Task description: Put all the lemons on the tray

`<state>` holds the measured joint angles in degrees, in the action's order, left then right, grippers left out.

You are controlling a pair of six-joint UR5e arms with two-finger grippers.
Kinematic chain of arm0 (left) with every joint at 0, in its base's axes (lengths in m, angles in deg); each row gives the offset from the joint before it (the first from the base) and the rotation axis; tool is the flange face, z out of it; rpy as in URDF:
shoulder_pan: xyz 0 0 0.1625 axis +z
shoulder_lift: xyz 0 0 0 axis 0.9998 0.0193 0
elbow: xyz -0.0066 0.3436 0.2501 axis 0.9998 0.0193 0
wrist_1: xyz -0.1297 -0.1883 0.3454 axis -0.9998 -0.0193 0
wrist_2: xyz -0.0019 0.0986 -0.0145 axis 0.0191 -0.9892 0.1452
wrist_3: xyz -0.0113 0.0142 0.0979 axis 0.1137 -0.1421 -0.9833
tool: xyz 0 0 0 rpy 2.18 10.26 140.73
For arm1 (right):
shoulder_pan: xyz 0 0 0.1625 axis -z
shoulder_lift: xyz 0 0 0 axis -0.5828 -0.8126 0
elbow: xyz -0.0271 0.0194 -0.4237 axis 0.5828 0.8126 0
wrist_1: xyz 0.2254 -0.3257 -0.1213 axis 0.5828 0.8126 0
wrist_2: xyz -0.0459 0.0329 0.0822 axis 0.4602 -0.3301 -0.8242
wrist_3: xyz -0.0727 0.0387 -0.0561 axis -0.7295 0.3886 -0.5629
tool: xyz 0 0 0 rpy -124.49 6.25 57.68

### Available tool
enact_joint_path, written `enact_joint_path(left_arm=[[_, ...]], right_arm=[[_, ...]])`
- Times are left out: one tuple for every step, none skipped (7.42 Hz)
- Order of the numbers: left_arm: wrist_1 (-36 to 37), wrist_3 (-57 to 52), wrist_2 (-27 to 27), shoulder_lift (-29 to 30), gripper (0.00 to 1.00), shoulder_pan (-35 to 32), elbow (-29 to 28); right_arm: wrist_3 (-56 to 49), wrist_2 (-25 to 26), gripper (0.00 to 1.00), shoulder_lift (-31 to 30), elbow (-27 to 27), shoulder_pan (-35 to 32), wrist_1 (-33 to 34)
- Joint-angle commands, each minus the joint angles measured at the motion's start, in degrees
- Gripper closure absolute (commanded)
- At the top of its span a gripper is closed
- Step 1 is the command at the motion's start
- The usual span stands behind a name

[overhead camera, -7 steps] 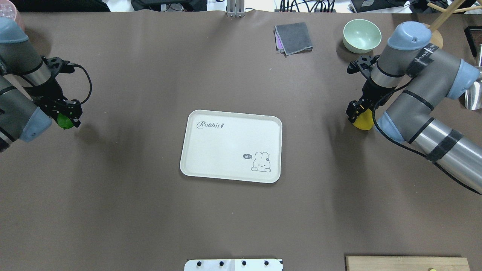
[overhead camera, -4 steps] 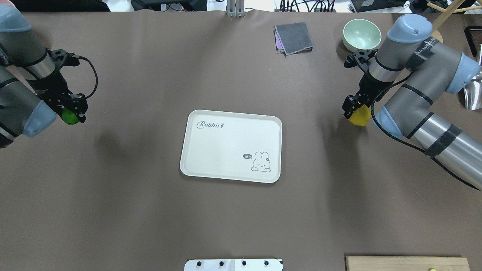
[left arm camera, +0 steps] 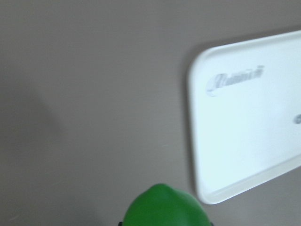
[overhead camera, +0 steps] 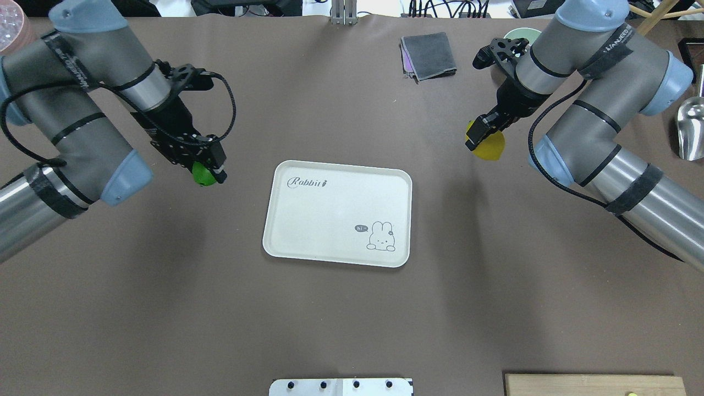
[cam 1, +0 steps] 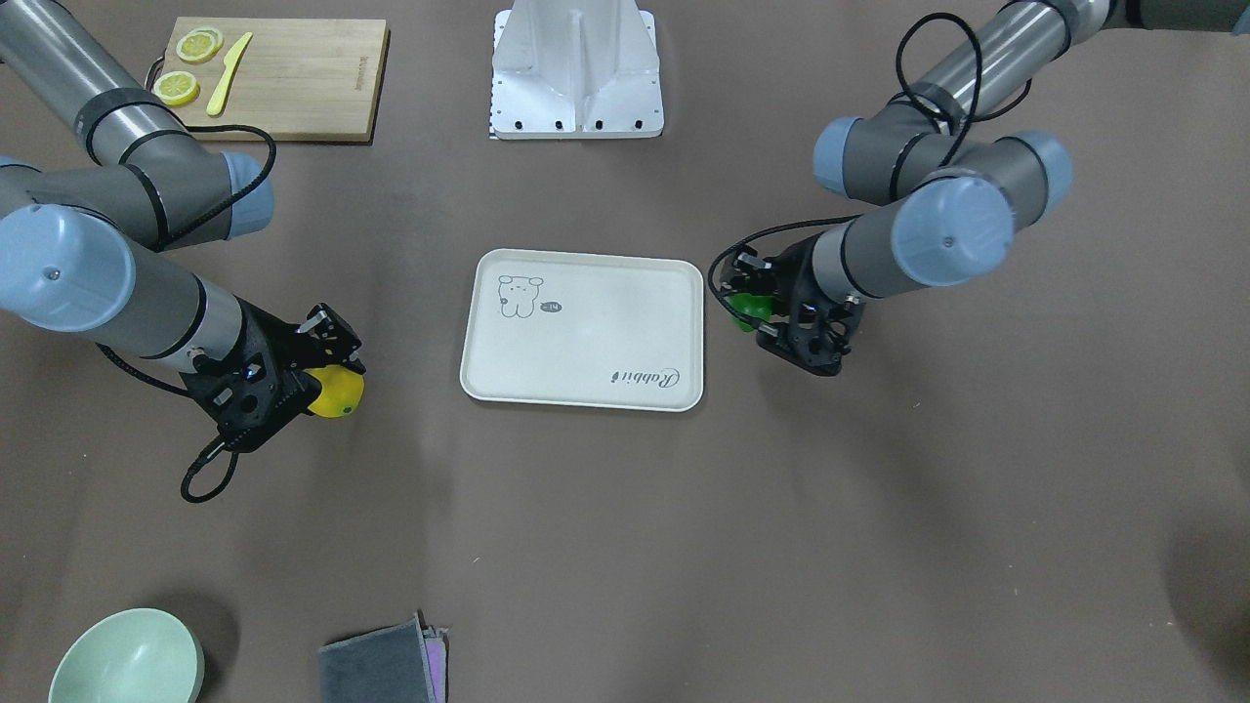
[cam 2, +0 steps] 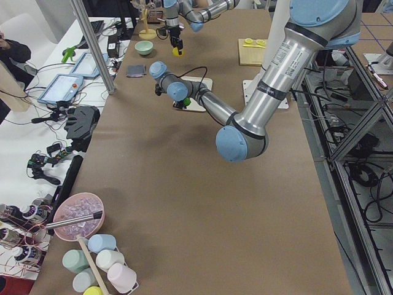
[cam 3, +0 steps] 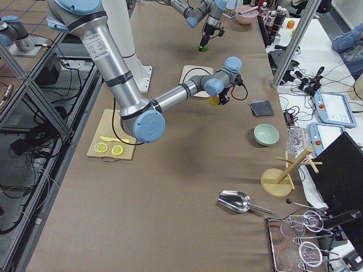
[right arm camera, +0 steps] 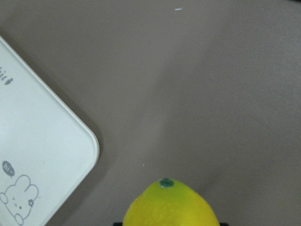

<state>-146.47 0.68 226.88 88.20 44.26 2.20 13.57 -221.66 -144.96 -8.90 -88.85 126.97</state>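
The off-white tray [overhead camera: 336,213] with "Rabbit" script lies empty at the table's middle; it also shows in the front view [cam 1: 583,330] and in both wrist views [left arm camera: 249,122] [right arm camera: 33,155]. My left gripper [overhead camera: 208,171] is shut on the green lemon [overhead camera: 202,174] and holds it above the table just left of the tray; the lemon also shows in the front view [cam 1: 750,307] and the left wrist view [left arm camera: 162,207]. My right gripper [overhead camera: 479,135] is shut on the yellow lemon [overhead camera: 488,147], held above the table right of the tray; it also shows in the front view [cam 1: 337,392] and the right wrist view [right arm camera: 171,205].
A folded grey cloth [overhead camera: 428,55] and a pale green bowl [cam 1: 128,658] sit at the far side. A wooden cutting board [cam 1: 278,78] with lemon slices [cam 1: 198,44] and a yellow knife lies near the robot base. A metal scoop [overhead camera: 690,129] lies at the right edge.
Both arms have swung inward toward the tray, each carrying its lemon. The left gripper moved far right, close to the tray's left edge; the right gripper moved left and up.
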Motion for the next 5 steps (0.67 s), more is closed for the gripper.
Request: enact_joint_path(left_arm=[[-19.92, 9.85, -17.66, 3.27, 1.00, 9.01, -7.84], [-19.70, 10.66, -18.79, 5.90, 1.00, 9.74, -9.96], [-19.70, 16.06, -18.62, 6.97, 1.00, 9.74, -10.16], [-19.70, 17.85, -18.54, 7.41, 1.00, 9.74, -10.16], [-19.70, 17.44, -18.53, 7.24, 1.00, 9.74, -10.07]], right_arm=[[0.12, -0.48, 0.78, 2.49, 0.56, 2.38, -1.59], [0.12, -0.48, 0.78, 3.90, 0.56, 3.18, -1.59], [-0.06, -0.40, 0.78, 4.61, 0.56, 3.97, -1.59], [-0.06, -0.14, 0.77, 5.40, 0.56, 4.59, -1.59], [-0.06, 0.13, 0.76, 5.76, 0.73, 5.81, -1.68]])
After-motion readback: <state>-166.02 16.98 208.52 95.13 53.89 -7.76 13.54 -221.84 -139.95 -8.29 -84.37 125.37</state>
